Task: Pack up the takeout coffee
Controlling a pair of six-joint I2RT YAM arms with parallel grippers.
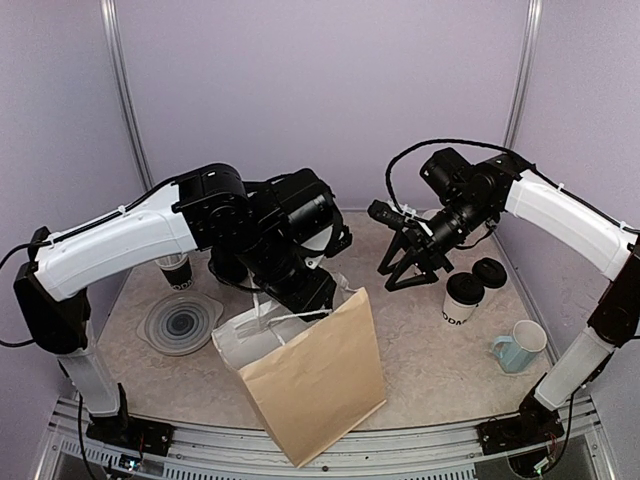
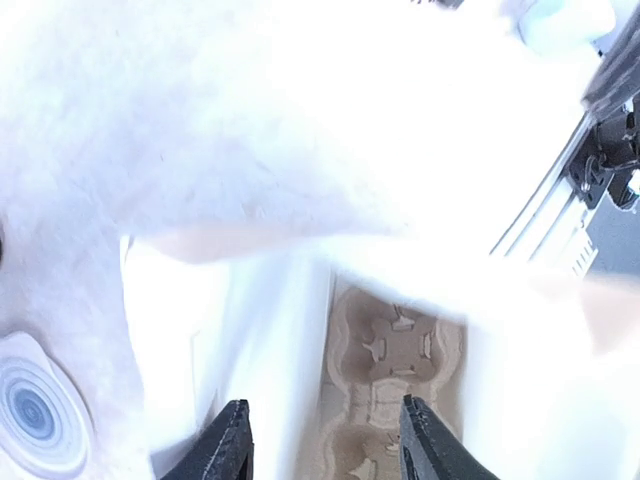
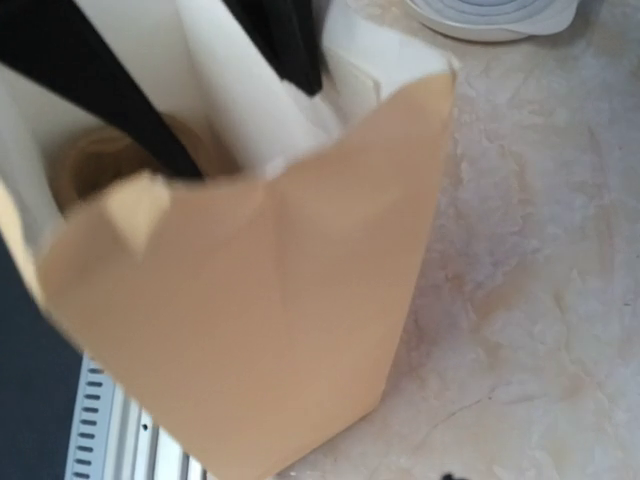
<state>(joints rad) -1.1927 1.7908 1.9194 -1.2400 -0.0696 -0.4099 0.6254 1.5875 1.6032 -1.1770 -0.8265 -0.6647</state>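
Observation:
Two takeout coffee cups, white with black lids, stand at the right of the table: the nearer one [image 1: 463,297] shows black lettering, and the other [image 1: 489,272] sits just behind it. The brown paper bag [image 1: 318,380] stands open at the front centre. My left gripper [image 1: 300,292] hangs over its mouth, open [image 2: 325,445], with nothing held between its fingers. A moulded cup carrier [image 2: 385,365] lies at the bottom of the bag. My right gripper [image 1: 402,272] hovers open and empty to the left of the cups. Its own view shows the bag [image 3: 260,320] but not its fingertips.
A light blue mug [image 1: 520,347] stands near the right arm's base. A round ringed disc [image 1: 182,322] lies at the left. Behind it stands a cup with a black lower part, partly hidden by the left arm. The metal table edge [image 1: 400,450] runs along the front.

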